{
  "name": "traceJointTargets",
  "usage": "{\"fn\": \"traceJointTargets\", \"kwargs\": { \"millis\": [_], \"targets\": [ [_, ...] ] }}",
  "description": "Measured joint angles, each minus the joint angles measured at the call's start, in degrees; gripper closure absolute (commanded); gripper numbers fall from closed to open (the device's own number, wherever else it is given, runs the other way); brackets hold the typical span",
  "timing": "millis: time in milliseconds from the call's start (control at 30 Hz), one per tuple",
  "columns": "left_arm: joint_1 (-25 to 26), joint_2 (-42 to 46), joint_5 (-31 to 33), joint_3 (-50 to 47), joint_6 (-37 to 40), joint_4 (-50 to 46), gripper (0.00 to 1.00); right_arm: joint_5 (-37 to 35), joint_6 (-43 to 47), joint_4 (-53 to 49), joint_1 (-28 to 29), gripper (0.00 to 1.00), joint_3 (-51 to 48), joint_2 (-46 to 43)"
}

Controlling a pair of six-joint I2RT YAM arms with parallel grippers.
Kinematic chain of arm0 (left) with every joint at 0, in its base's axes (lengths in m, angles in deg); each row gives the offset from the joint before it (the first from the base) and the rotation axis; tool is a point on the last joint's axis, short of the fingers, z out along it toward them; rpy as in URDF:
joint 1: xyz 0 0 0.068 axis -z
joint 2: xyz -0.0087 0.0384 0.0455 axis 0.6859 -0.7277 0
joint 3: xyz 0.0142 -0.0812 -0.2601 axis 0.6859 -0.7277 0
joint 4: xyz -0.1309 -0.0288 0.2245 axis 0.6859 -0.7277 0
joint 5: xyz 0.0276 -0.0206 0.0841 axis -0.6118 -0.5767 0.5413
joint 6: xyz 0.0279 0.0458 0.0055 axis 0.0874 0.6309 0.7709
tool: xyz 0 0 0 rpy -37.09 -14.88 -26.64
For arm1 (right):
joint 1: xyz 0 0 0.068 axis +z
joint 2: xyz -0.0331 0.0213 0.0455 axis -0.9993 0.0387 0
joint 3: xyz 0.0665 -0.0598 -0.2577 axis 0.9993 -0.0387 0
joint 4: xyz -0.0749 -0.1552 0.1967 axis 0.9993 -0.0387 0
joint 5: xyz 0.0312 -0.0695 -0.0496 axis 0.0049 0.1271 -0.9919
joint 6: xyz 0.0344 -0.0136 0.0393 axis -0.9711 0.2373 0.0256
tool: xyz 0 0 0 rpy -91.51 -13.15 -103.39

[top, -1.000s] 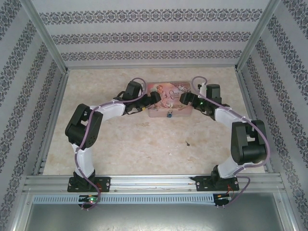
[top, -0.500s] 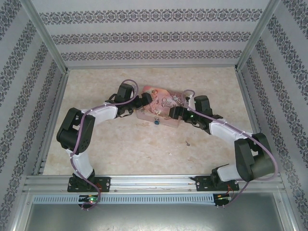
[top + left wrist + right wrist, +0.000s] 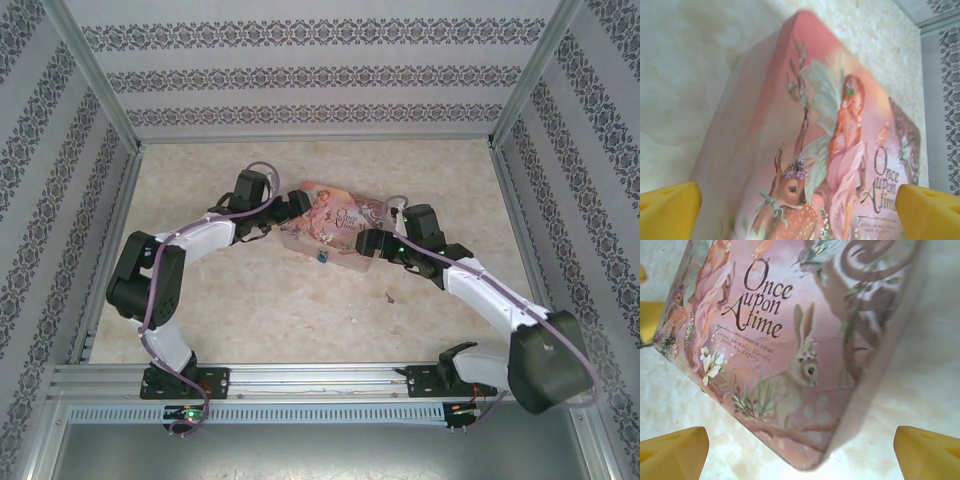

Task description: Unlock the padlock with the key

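The padlock is a tiny bluish body hanging at the near edge of the pink illustrated tin. A small dark key lies on the table in front of the tin, apart from both grippers. My left gripper is open at the tin's left end. In the left wrist view its yellow fingertips flank the tin's lid. My right gripper is open at the tin's right end. One corner of the tin sits between its fingers, with gaps on both sides.
The pale mottled table is ringed by patterned walls and metal frame posts. A metal rail runs along the near edge by the arm bases. Open floor lies in front of the tin around the key.
The tin has slid toward the near left and turned, its right end now nearer. The padlock moved with it. Both grippers followed, and the right one moved mainly toward the near side.
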Motion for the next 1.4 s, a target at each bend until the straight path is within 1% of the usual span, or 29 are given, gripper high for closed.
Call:
{"fn": "traceJointTargets", "kwargs": {
  "millis": [133, 167, 267, 400, 467, 500, 533, 800, 1000, 1200, 1400],
  "targets": [
    [-2.0, 4.9, 1.0, -1.4, 1.6, -0.8, 0.01, -4.1, -0.4, -8.6, 0.0, 0.1, 1.0, -5.6],
    [-2.3, 6.6, 1.4, -2.1, 2.1, -1.1, 0.01, -4.5, -0.9, -11.1, 0.0, 0.14, 1.0, -6.8],
    [-2.4, 10.7, 2.4, -4.4, 3.2, -1.9, 0.01, -4.7, -3.4, -17.2, 0.0, 0.2, 0.5, -8.9],
    [-2.4, 15.2, 3.9, -8.5, 3.9, -2.3, 0.01, -4.1, -7.5, -22.2, 0.0, 0.28, -2.2, -9.5],
    [-2.4, 16.7, 4.6, -10.4, 4.1, -2.5, 0.01, -3.8, -9.1, -23.5, 0.0, 0.29, -3.7, -8.8],
    [-2.4, 17.3, 5.0, -11.3, 4.3, -2.5, 0.01, -3.6, -9.6, -24.1, 0.0, 0.31, -4.4, -8.0],
    [-2.4, 17.9, 5.4, -12.0, 4.4, -2.6, 0.01, -3.6, -10.3, -24.6, 0.0, 0.33, -4.8, -7.0],
    [-2.4, 20.8, 7.1, -14.0, 5.0, -3.2, 0.01, -3.8, -12.3, -24.3, 0.6, 0.38, -5.1, -0.1],
    [-2.4, 22.2, 8.2, -15.3, 5.9, -4.2, 0.01, -4.1, -12.5, -23.0, 2.3, 0.5, -4.5, 5.5],
    [-2.4, 23.3, 8.9, -15.4, 7.1, -5.6, 0.01, -4.1, -12.6, -22.2, 3.5, 0.59, -2.1, 10.3],
    [-2.4, 23.6, 9.1, -15.4, 7.7, -5.9, 0.01, -4.1, -12.5, -21.9, 3.9, 0.64, -1.6, 12.6]
  ]
}}
